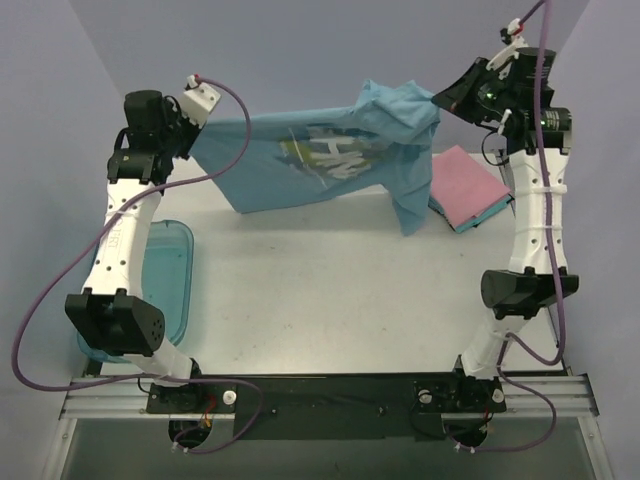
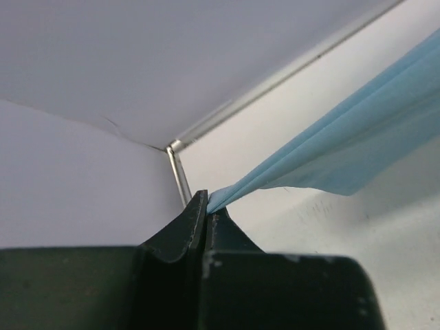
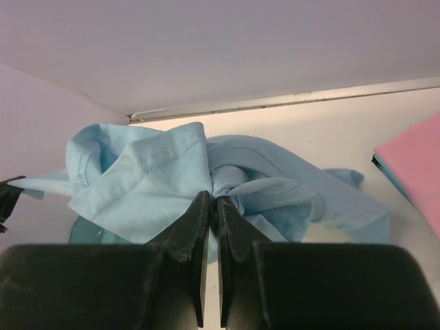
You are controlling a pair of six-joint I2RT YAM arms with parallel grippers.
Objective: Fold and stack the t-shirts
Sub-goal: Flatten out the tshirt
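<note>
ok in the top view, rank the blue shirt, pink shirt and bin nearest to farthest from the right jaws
1. blue shirt: held by them, far side
2. pink shirt: close by, at the right
3. bin: across the table, left edge

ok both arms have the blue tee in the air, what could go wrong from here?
1. The left gripper pinches only a thin edge of the light blue t-shirt; tension could pull it free.
2. The right gripper holds a bunched wad, so it may lay down wrinkled.
3. The shirt droops beside the pink folded t-shirt and could drag it.
</note>
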